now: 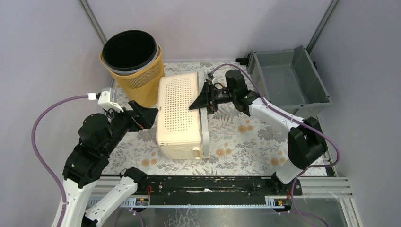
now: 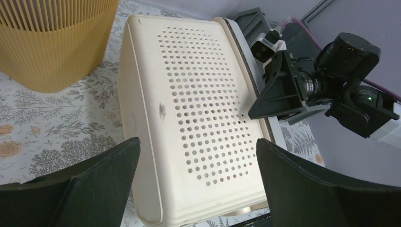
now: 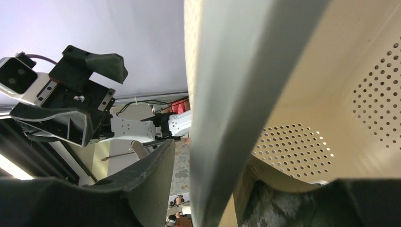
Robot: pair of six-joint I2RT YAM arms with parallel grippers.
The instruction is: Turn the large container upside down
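Note:
The large container (image 1: pixel 179 111) is a cream perforated basket lying on its side on the floral cloth, with its opening facing right. My right gripper (image 1: pixel 204 97) straddles the upper right rim, one finger outside and one inside. In the right wrist view the rim (image 3: pixel 236 94) runs between the jaws of that gripper (image 3: pixel 208 189), and a gap shows beside the outer finger. My left gripper (image 1: pixel 146 116) is open and empty, just left of the container. In the left wrist view it (image 2: pixel 198 184) hovers over the perforated side (image 2: pixel 198 94).
A yellow ribbed bin with a black liner (image 1: pixel 135 66) stands behind and to the left, close to the container's corner. A grey crate (image 1: pixel 288 78) sits at the back right. A black rail (image 1: pixel 203 184) runs along the near table edge.

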